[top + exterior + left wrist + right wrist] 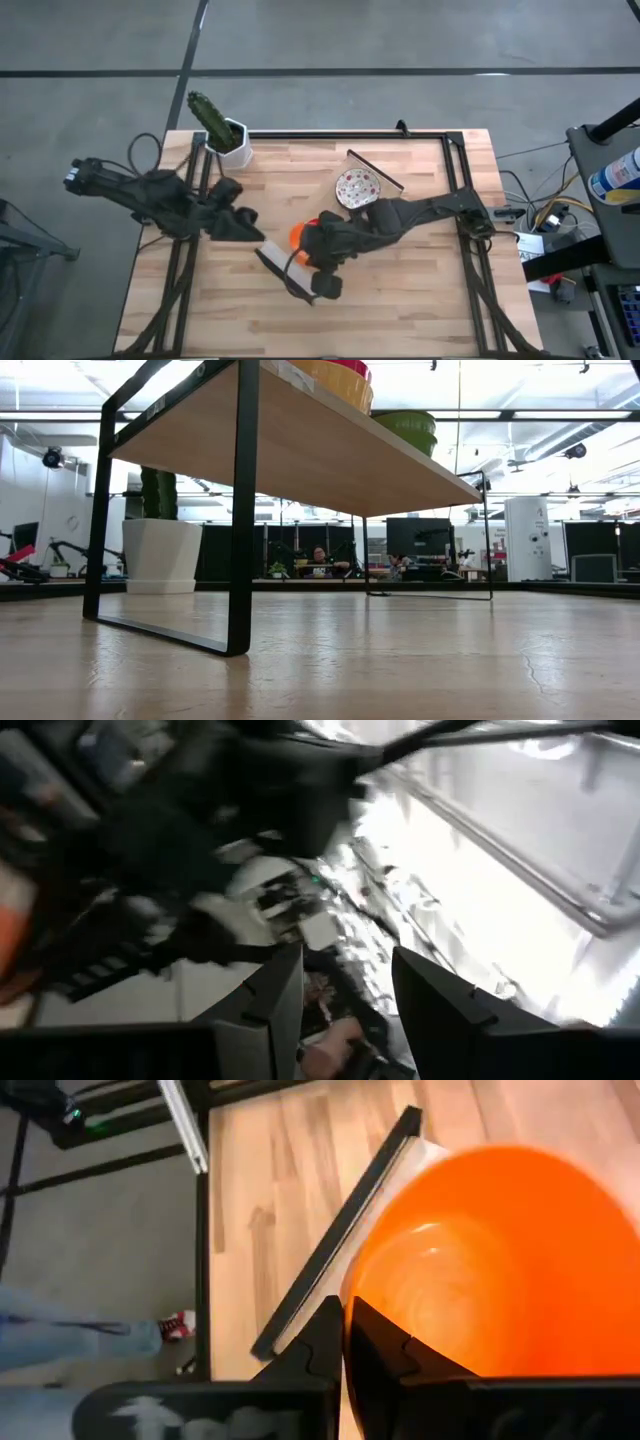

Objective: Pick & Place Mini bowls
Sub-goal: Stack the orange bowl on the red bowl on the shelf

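We see the right gripper reaching over the middle of the wooden worktop, fingers closed on the rim of the plain orange round mini bowl, mostly hidden from above. The left gripper hovers near the left edge, fingers apart, empty.

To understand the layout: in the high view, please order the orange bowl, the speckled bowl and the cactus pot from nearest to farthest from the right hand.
1. Orange bowl, at the right hand.
2. Speckled bowl, farther back.
3. Cactus pot, far-left corner.
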Action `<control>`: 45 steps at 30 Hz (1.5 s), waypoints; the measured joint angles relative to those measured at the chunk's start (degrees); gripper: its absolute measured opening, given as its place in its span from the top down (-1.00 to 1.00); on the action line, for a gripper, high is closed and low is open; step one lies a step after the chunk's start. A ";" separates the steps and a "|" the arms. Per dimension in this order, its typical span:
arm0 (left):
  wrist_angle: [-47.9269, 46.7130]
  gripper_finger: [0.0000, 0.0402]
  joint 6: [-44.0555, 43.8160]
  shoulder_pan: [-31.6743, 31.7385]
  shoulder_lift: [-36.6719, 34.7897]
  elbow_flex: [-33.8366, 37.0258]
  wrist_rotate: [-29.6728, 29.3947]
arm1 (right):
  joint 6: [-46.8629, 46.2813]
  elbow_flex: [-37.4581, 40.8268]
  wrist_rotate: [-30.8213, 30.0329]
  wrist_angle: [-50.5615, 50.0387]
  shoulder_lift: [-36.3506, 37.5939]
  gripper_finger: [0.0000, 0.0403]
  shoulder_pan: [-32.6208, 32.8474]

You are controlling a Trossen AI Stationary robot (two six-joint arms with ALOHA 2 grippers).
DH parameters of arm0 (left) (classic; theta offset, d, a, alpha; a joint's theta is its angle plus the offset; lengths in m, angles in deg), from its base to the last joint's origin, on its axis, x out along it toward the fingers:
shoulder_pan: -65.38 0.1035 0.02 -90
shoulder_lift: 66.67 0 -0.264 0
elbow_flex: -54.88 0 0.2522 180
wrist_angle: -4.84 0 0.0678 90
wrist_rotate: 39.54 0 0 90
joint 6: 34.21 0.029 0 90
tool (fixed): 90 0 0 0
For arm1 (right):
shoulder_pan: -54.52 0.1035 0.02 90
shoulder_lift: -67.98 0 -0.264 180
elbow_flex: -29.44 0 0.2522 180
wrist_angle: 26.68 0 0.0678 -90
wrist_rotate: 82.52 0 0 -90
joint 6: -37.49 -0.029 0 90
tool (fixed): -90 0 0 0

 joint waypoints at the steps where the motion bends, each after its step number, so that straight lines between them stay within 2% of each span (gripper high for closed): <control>1: 0.40 0.27 0.31 -0.04 -0.61 0.00 0.08 | -0.72 0.02 -0.22 0.09 0.00 0.96 -0.26; 7: 1.44 0.27 1.52 -0.20 -3.01 0.00 -0.07 | -1.78 0.02 -4.43 -0.39 -0.04 0.96 -0.84; 15: 1.61 0.27 12.48 -0.19 -5.31 0.06 -0.37 | 0.63 0.00 -6.37 -0.45 -0.02 0.96 -0.65; 19: 1.66 0.27 15.91 -0.19 -6.34 0.09 -0.37 | 2.27 0.00 -10.06 -0.69 -0.01 0.96 -0.36; 26: 1.56 0.27 17.51 -0.19 -8.24 0.09 1.42 | -2.02 -0.02 -12.16 -1.11 0.00 0.96 -0.48; 32: 1.54 0.27 17.45 -0.19 -9.39 0.09 4.10 | -8.10 0.11 -14.69 -6.87 0.00 0.96 -0.55; 39: 1.36 0.27 17.38 -0.17 -10.39 0.09 5.55 | -7.15 0.11 -14.10 -5.87 -0.75 0.96 2.20; 45: 1.34 0.27 16.93 -0.17 -11.27 0.11 5.99 | -4.12 0.28 -15.96 -6.96 -1.39 0.96 4.00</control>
